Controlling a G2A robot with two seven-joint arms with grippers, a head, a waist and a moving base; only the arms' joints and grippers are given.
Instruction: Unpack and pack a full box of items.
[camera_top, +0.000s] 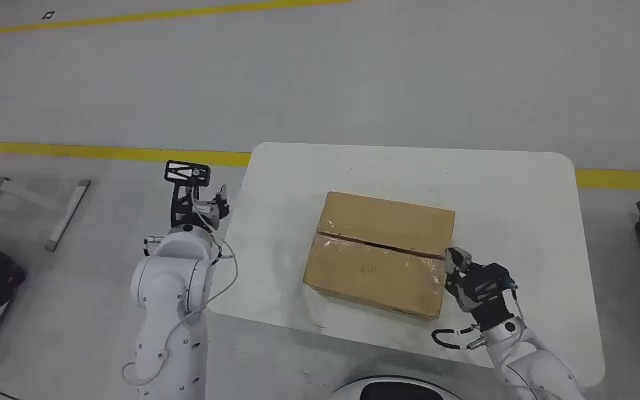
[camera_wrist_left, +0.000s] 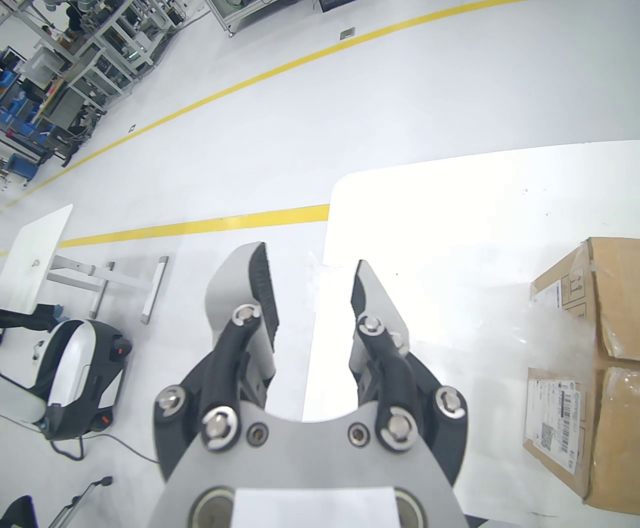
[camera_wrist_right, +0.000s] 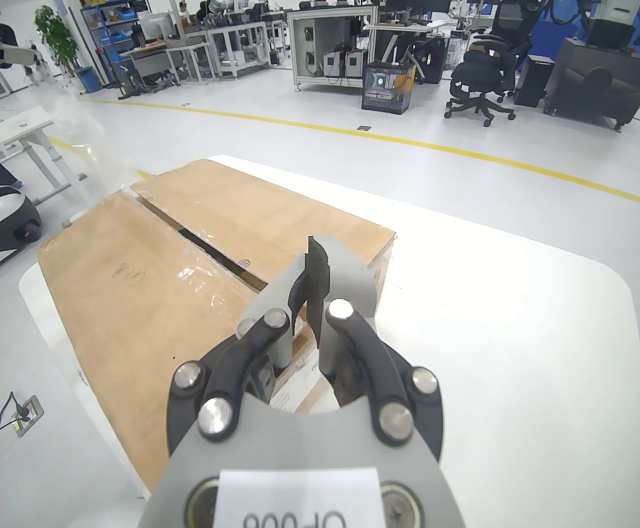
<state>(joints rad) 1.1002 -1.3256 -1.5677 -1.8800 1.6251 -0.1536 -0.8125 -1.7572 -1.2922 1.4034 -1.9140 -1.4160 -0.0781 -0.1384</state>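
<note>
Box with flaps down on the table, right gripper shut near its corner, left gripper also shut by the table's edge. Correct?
No: the left gripper is open, jaws spread, as the left wrist view shows. The box, table and right gripper are as stated.

Left gripper sitting in foreground at frame centre, fingers standing apart, nothing between them, hanging over edge of white table; cardboard box resting on table at frame edge, well apart from gripper, labelled side facing camera; yellow floor line running beyond table
</note>
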